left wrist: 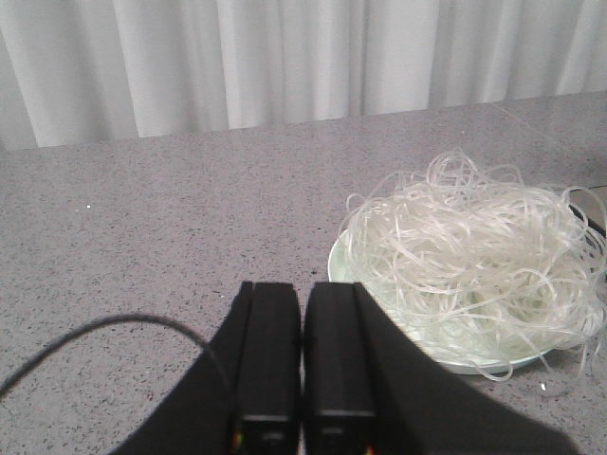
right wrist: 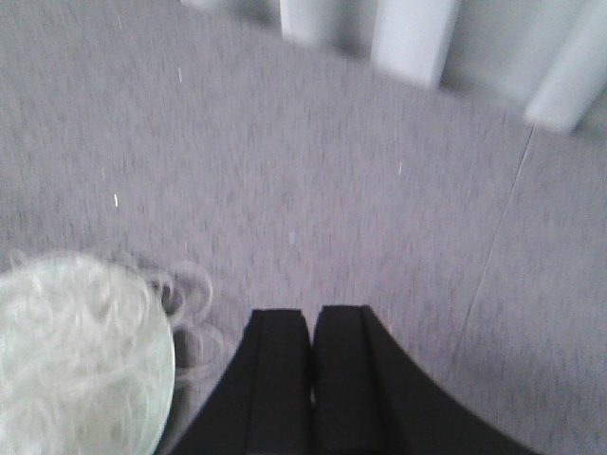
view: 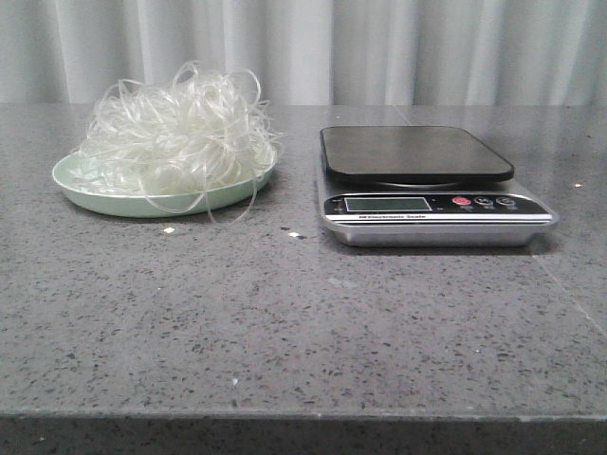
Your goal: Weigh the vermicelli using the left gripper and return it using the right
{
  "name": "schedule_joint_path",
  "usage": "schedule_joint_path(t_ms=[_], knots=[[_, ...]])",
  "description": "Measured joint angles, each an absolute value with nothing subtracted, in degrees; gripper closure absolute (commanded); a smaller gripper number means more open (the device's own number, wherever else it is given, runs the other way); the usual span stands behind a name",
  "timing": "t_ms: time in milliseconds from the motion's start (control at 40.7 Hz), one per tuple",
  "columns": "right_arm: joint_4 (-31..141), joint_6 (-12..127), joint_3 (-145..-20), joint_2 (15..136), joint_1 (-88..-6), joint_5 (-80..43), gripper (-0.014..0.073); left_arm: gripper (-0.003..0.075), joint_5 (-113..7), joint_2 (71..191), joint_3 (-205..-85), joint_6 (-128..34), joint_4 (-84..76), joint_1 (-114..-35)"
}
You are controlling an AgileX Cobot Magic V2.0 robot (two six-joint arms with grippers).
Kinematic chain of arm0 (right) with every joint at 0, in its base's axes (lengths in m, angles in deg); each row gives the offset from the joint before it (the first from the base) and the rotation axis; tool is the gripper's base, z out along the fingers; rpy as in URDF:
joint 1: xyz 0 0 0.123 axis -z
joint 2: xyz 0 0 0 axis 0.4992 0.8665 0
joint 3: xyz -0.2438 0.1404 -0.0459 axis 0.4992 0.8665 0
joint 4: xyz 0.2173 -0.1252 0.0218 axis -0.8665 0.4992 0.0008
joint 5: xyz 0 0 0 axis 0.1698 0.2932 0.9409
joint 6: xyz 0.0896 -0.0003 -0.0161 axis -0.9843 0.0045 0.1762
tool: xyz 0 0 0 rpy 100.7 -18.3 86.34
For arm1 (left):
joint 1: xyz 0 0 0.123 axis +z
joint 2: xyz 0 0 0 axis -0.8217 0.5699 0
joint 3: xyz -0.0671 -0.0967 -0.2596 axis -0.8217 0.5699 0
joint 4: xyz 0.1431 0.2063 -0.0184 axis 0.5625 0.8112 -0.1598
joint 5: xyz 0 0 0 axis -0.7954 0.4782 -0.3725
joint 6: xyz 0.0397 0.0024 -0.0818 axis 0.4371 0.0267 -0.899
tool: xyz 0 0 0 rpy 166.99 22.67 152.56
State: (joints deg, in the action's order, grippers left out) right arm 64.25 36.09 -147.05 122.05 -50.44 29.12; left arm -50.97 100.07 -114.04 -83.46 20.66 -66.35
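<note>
A fluffy heap of translucent whitish vermicelli [view: 178,128] fills the pale green plate [view: 71,177] near the grey speckled bench's [view: 285,322] far-left edge; the left hand [left wrist: 302,355] and right hand [right wrist: 311,365] are both clenched, empty.

Both grippers are matte black. The left gripper [left wrist: 302,355] has flat rectangular fingers [left wrist: 270,351] and a thin dark cable [left wrist: 114,325] at nine o'clock. The right gripper [right wrist: 313,379] looks alike.

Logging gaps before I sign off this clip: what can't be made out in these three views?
- Scale display: front view, too small to read; buttons unlabelled at this size.
- Vermicelli and plate: right wrist view, blurred and cut off by the frame edge.
- Plate surface: left wrist view, mostly buried under vermicelli.
- Left gripper and right gripper: absent from the front view; wrist views show fingers together, holding nothing.
</note>
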Motion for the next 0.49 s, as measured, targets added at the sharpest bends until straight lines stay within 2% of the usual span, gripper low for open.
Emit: schedule_joint_path(t_ms=[221,492], knots=[[64.34,36.09,-136.37,118.63,-50.44,13.24,0.0442,0.0583,-50.97,100.07,-114.04,-83.46,20.66,-66.35],[64.34,36.09,-111.18,110.75,-50.44,-2.48,0.0442,0.0583,-50.97,100.07,-114.04,-83.46,20.66,-66.35]])
